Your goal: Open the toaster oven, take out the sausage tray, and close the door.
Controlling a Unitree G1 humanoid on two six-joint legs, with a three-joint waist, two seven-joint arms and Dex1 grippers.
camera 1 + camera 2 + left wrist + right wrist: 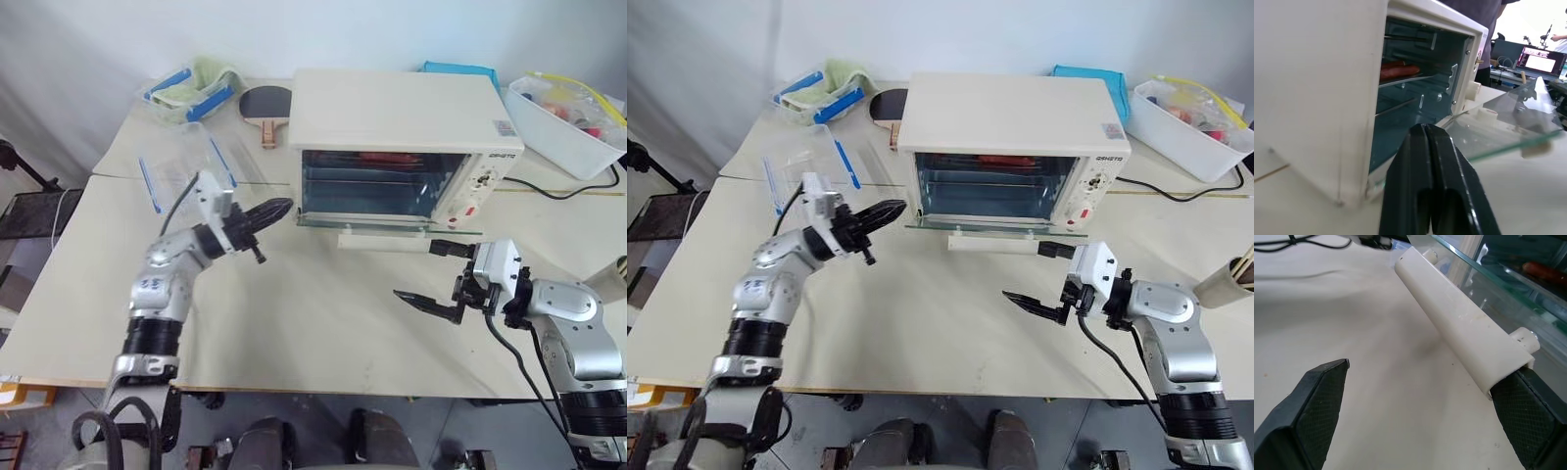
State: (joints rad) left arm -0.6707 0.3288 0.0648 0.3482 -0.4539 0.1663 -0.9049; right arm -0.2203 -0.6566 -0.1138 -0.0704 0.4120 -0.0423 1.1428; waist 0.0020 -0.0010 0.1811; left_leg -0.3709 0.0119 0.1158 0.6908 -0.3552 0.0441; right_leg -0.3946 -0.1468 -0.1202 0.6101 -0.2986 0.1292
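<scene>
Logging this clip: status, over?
Left tool shut, empty, at oven's left corner. Right tool open by door handle. Door partway down; sausage tray inside toaster oven.

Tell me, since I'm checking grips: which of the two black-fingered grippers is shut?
The left gripper, by the left corner of the boxy cream-white toaster oven, fingers pressed together. The right gripper stands open near the cream bar handle.

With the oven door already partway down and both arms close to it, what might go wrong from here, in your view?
The left gripper is shut beside the toaster oven; it must open before it can take the sausage tray.
The right gripper is open right at the door handle; a bump could jolt the glass.
</scene>
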